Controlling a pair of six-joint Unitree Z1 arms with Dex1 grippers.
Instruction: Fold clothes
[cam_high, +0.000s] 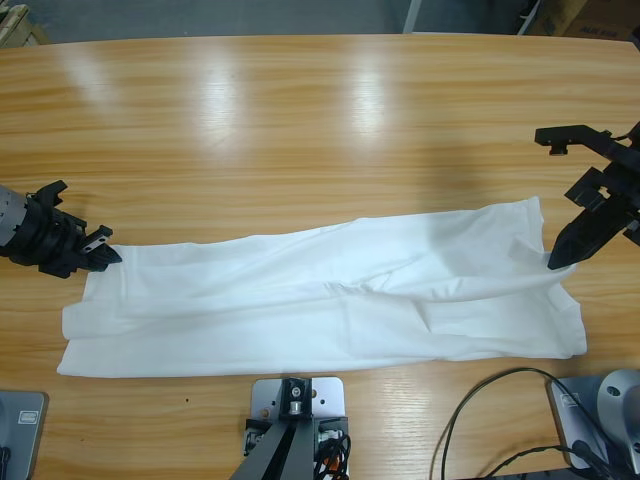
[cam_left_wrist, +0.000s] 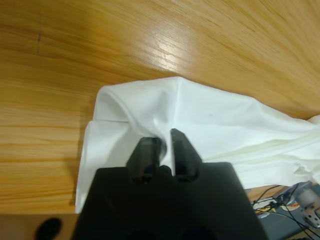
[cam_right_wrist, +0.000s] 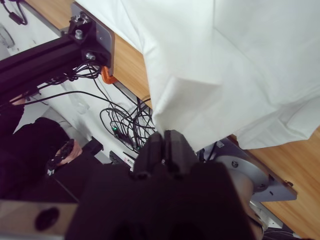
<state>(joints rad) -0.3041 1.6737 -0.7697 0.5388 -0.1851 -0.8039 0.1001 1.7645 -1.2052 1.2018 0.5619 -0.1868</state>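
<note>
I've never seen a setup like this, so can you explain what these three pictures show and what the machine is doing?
Two robot arms work at a long wooden table. One picture looks down from above; the other two come from cameras on each arm's wrist. A white T-shirt, already folded into a long strip, lies across the table. The left gripper pinches one end of it, seen close up in its wrist view. The right gripper pinches the other end, lifting a corner of cloth.

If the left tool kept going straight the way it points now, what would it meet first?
The left tool already has a fold of the plain white cotton T-shirt between its jaws; straight on it would probably push into more of that cloth, lying on the wooden table.
</note>
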